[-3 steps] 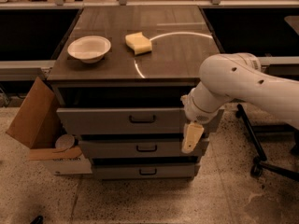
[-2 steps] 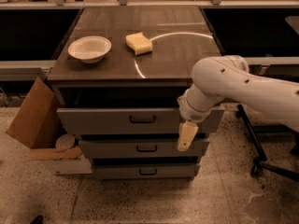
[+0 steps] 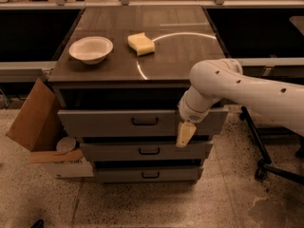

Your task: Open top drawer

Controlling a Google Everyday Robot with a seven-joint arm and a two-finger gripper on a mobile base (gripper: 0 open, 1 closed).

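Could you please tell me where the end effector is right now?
In the camera view, the end effector hangs in front of the top drawer, right of its handle, at the panel's lower edge.

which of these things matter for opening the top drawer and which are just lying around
For the job: top drawer, its bar handle, end effector hanging before the drawer's right side.
Lying about: white bowl, yellow sponge, cardboard box, middle drawer, bottom drawer.

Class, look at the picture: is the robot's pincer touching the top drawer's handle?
Apart. The camera view shows the pincer hanging right of the handle, with bare front of the top drawer between them.
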